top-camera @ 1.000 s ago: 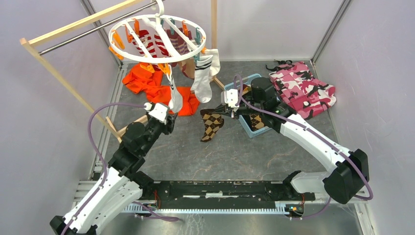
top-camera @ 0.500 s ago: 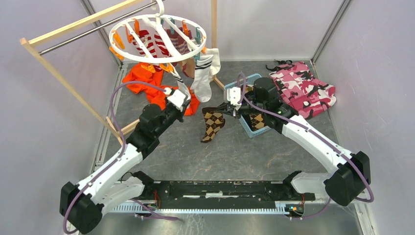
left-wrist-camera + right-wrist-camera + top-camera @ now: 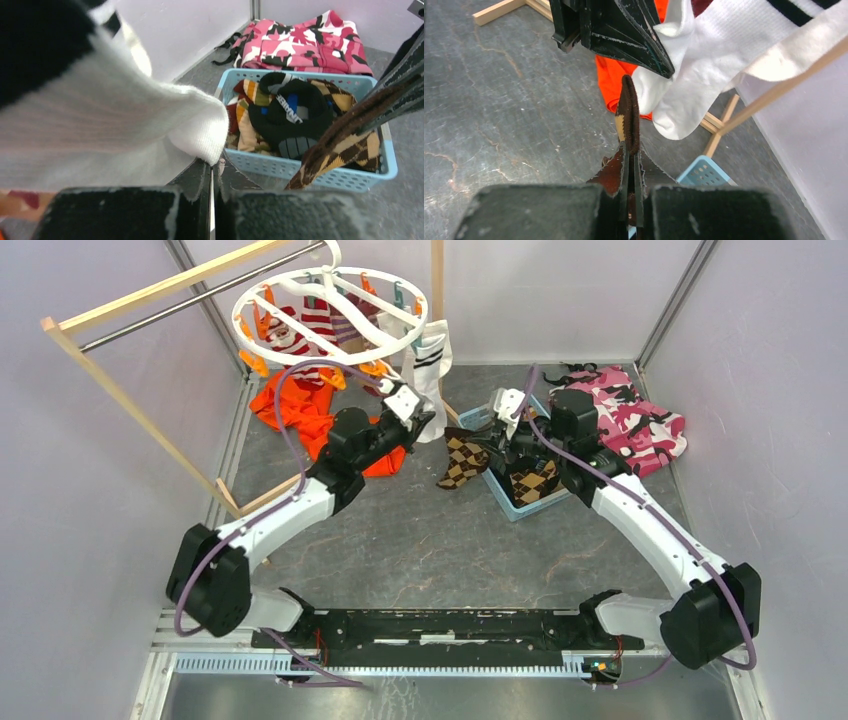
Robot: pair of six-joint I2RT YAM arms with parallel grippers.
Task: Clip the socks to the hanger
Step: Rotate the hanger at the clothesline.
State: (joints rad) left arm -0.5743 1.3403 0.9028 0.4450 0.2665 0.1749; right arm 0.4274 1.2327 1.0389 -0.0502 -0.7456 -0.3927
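Now, left gripper (image 3: 424, 420) (image 3: 210, 167): we see its jaws pressed together.
White sock (image 3: 432, 365) (image 3: 125, 115) (image 3: 704, 75): it hangs from the hanger's rim, black stripes at the top. Its toe touches the tips of the left jaws and the rest drapes above them. We cannot tell whether any fabric is caught between them.
Right gripper (image 3: 484, 447) (image 3: 629, 150): its jaws are clamped on the argyle sock.
Argyle sock (image 3: 460, 462) (image 3: 627, 112): in the right wrist view its dark brown cuff stands up out of the right jaws. From above we see the rest hanging below them, just beside the left jaws.
Hanger (image 3: 424, 318): it is above and beyond the left jaws, hooked on the wooden rack (image 3: 130, 410). Red-and-white striped socks (image 3: 300, 325) dangle under it.
Basket (image 3: 520, 505) (image 3: 300, 172): it sits beneath the right jaws and straight ahead of the left jaws. We see a black sock (image 3: 292, 107) with blue on top of the others inside.
Pink camouflage cloth (image 3: 625, 420) (image 3: 310, 42): it lies beyond the basket as seen from the left jaws.
Orange garment (image 3: 295, 405) (image 3: 616, 80): it lies on the floor beneath the left jaws and under the hanger.
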